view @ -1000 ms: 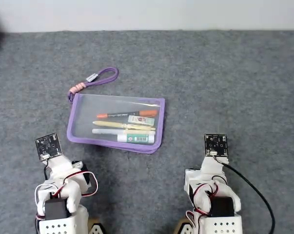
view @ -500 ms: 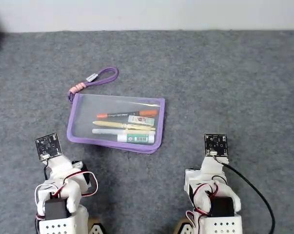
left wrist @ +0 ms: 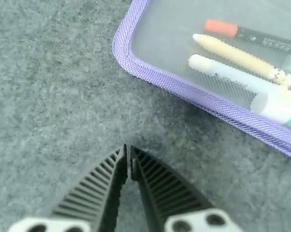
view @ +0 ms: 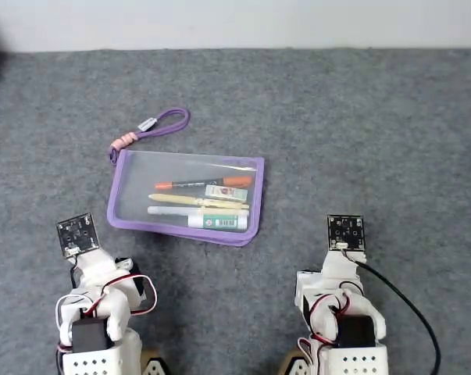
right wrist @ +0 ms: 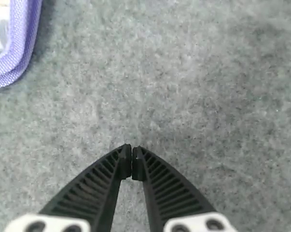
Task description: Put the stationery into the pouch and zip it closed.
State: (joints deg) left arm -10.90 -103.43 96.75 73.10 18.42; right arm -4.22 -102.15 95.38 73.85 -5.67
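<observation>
A clear pouch [view: 185, 195] with purple edging lies flat on the grey carpet, left of centre. Inside it lie several pens and a glue stick [view: 217, 222]. Its purple wrist loop [view: 152, 125] trails off the far left corner. Both arms sit folded back at the near edge. My left gripper [left wrist: 129, 155] is shut and empty, just short of the pouch's near corner [left wrist: 125, 50]. My right gripper [right wrist: 131, 153] is shut over bare carpet, with the pouch's edge [right wrist: 17, 46] off to one side.
Grey carpet [view: 360, 133] covers the whole table, with open room to the right of the pouch. A pale wall runs along the far edge. A black cable [view: 403, 305] curls beside the right arm's base.
</observation>
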